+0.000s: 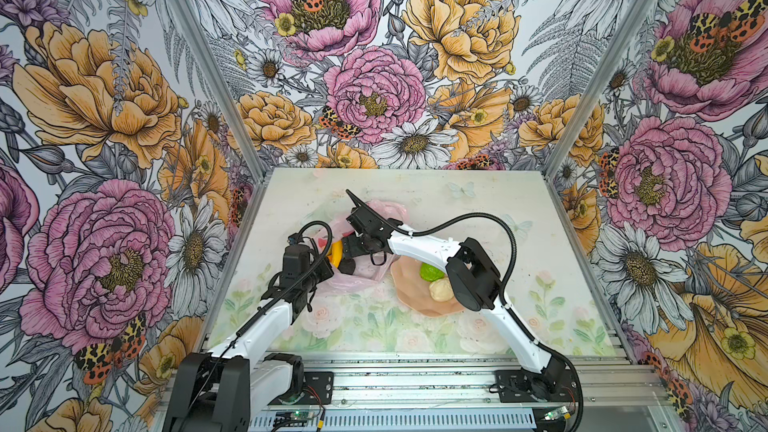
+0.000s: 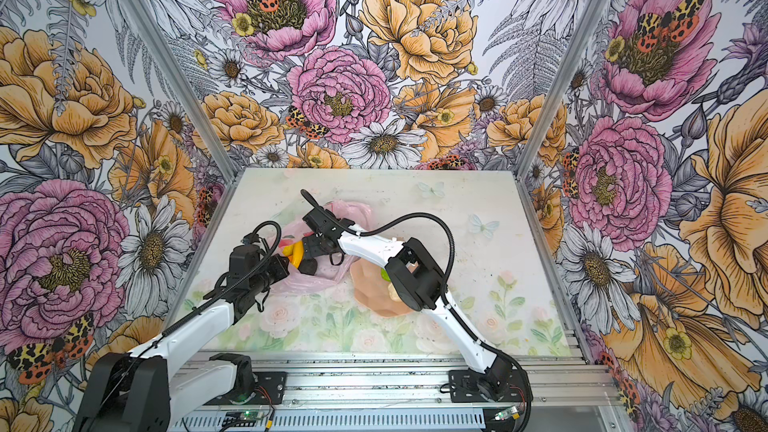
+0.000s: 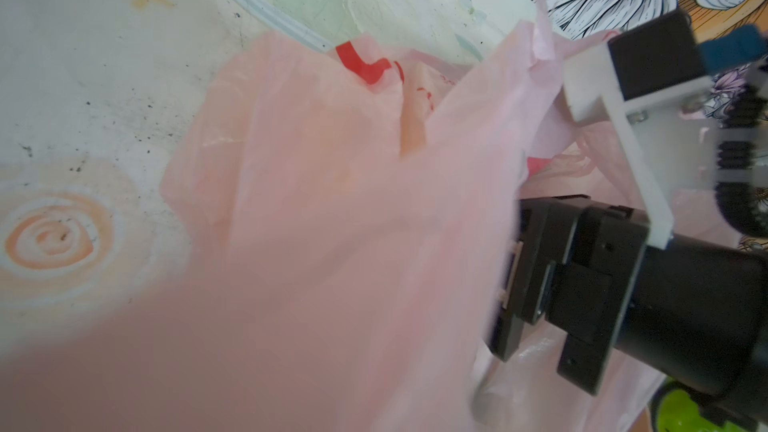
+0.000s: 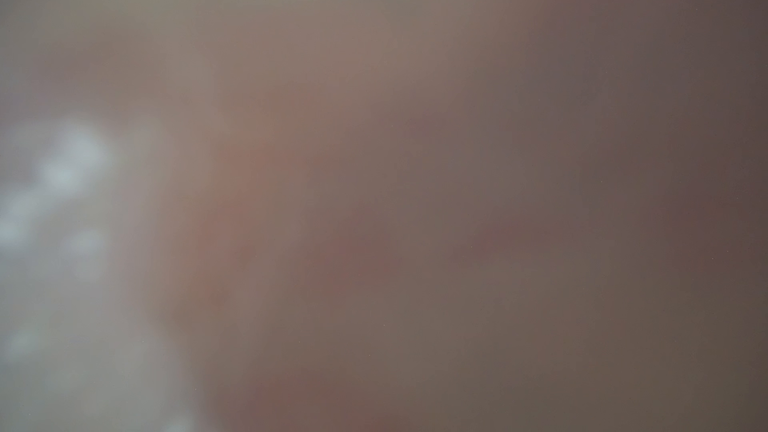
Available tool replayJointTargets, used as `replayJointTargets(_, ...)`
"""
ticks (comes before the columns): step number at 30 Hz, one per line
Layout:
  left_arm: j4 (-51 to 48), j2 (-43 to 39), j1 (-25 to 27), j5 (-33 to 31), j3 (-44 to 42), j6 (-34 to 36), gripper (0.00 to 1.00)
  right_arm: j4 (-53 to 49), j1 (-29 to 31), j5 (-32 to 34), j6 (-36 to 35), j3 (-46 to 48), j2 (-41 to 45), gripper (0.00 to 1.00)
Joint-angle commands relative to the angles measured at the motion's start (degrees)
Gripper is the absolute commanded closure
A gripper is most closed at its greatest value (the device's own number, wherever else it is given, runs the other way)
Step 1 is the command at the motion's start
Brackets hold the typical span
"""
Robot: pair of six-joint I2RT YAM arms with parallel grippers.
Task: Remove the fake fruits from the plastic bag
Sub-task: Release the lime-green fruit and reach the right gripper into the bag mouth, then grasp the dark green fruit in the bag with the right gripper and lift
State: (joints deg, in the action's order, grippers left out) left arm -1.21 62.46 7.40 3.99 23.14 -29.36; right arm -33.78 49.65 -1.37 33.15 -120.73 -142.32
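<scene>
Pink crinkly translucent plastic bag point(image 1: 353, 282), left jaws nearly closed, pinching it; right jaws buried inside, gap cannot tell.

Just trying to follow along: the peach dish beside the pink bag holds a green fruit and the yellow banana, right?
Not quite. The dish beside the pink bag holds a green fruit and a cream one, not the banana, which lies over in the bag's opening. Both top views show this.

The plastic bag point(image 1: 357, 280) and dish point(image 1: 411, 288) crowd the middle; far table point(image 1: 478, 201) lies open.
</scene>
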Motion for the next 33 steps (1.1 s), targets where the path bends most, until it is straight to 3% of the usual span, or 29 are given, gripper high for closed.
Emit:
replayJointTargets(1,0.6,-0.8,0.6,-1.1,0.4,1.2,0.83,0.4,-0.3,0.2,0.3,-1.5,-0.7,0.17)
replayJointTargets(9,0.6,-0.7,0.5,-1.1,0.5,1.3,0.83,0.3,0.0,1.5,-0.1,0.7,2.4,0.2)
replayJointTargets(24,0.7,-0.3,0.7,-1.2,0.6,1.3,0.83,0.3,1.4,6.0,-2.6,14.1,16.5,0.24)
replayJointTargets(33,0.7,-0.2,0.8,-1.2,0.8,1.5,0.83,-1.0,3.7,8.9,-2.7,28.5,31.6,0.24)
